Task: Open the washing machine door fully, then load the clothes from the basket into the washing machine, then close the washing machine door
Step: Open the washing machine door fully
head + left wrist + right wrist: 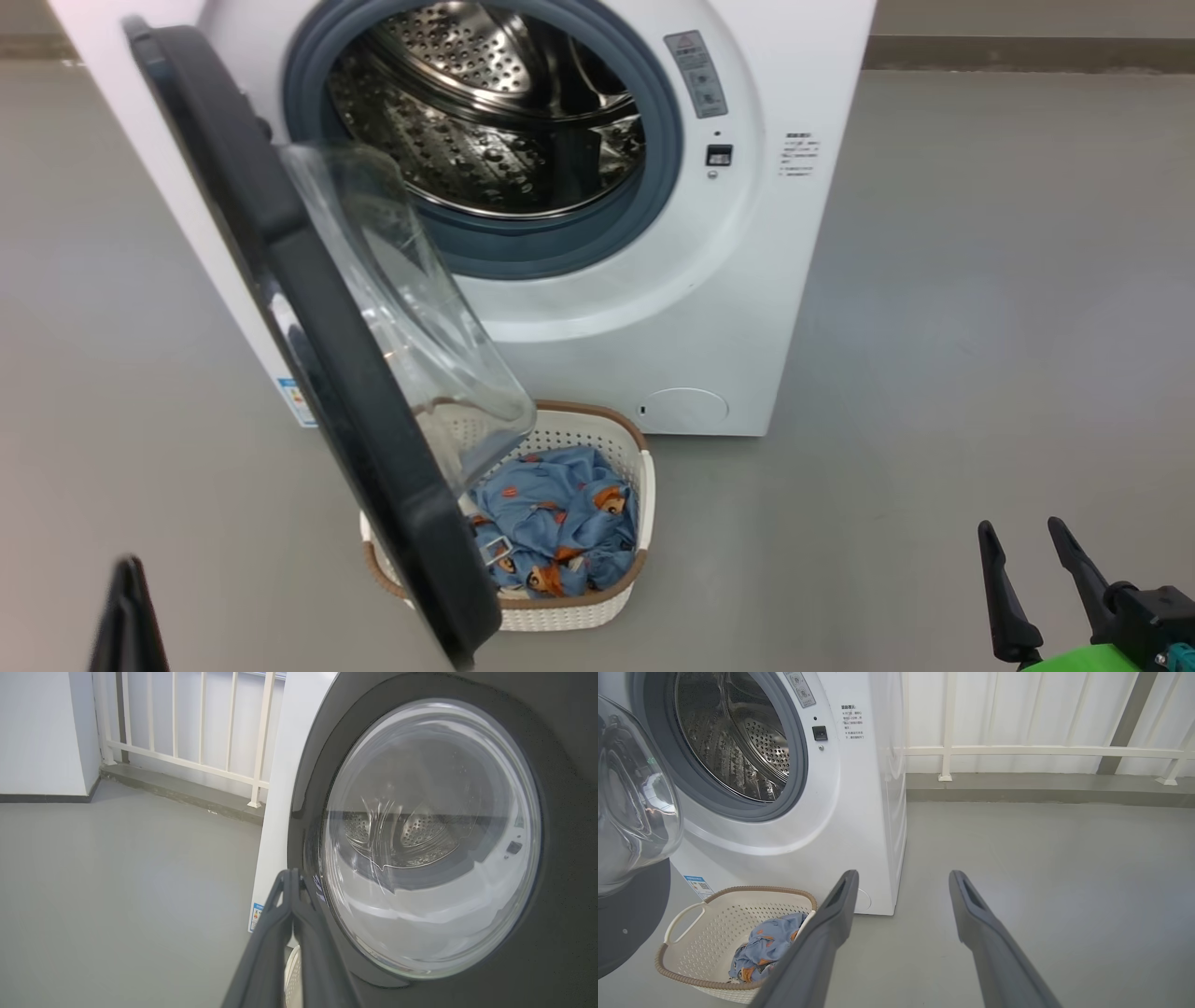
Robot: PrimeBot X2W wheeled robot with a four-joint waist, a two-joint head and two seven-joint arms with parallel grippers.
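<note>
Black door [563,933], just beside left gripper [292,873]

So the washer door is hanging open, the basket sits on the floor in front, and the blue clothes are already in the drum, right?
Not quite. The clothes lie in the basket, and the drum is bare steel, as the head view shows. The washing machine door does stand open, with the basket on the floor in front.

Head high, wrists low beside washing machine [709,317]
</note>
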